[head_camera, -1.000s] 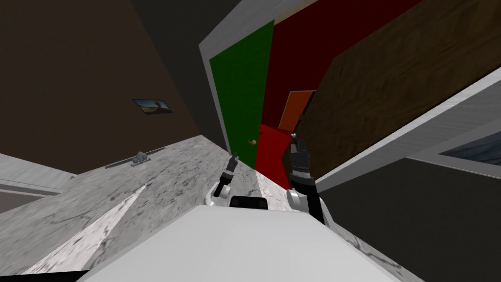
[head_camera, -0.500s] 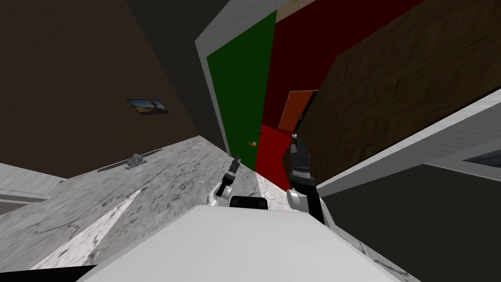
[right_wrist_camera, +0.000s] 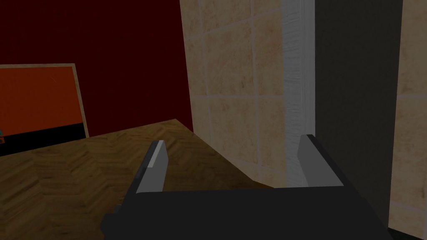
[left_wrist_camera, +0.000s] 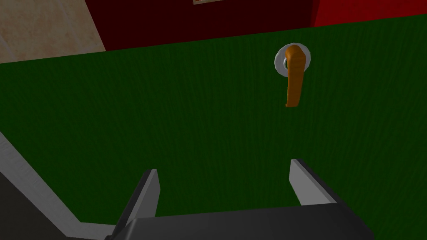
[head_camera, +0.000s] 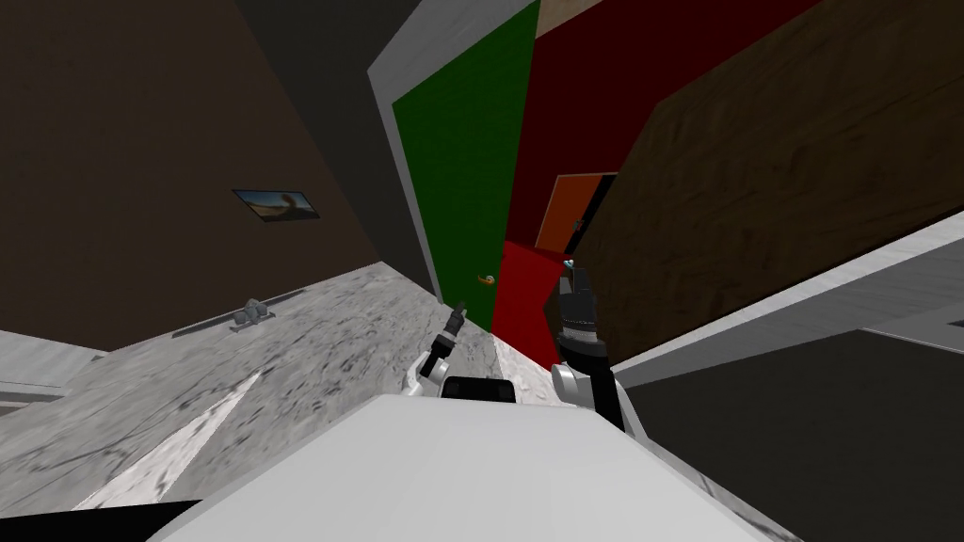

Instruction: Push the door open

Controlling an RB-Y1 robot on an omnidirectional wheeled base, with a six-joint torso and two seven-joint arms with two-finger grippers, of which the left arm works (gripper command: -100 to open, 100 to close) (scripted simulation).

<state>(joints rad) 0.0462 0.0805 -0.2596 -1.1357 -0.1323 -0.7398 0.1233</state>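
- Door [head_camera: 461, 169]: dark green leaf standing upright, its long axis running up from the floor [head_camera: 329, 348]. One long edge meets a white frame [head_camera: 412, 52]. The other, the handle edge, borders a red opening [head_camera: 518, 292].
- Door, left wrist view [left_wrist_camera: 187, 116]: its flat green face lies square ahead of the left gripper.
- Handle [left_wrist_camera: 293, 79]: orange lever on a round pale plate, near the door's handle edge and low on the leaf in the head view [head_camera: 486, 279]. Its long axis lies flat along the door face, with the free end pointing back toward the left gripper's side.
- Left gripper [left_wrist_camera: 223, 166]: fingers spread wide, nothing between them. It is aimed at the bare green face to one side of the lever. In the head view [head_camera: 458, 310] it sits near the foot of the door, and contact cannot be told.
- Right gripper [right_wrist_camera: 233, 138]: fingers spread wide and empty. In the head view [head_camera: 576, 278] it is raised just beside the near edge of a brown wooden panel [head_camera: 753, 160].
- Beyond the right gripper: a wood-grain surface [right_wrist_camera: 83, 175], a beige tiled wall [right_wrist_camera: 233, 83] and an orange panel [right_wrist_camera: 37, 100].
- Floor: grey marbled, ending at the doorway.
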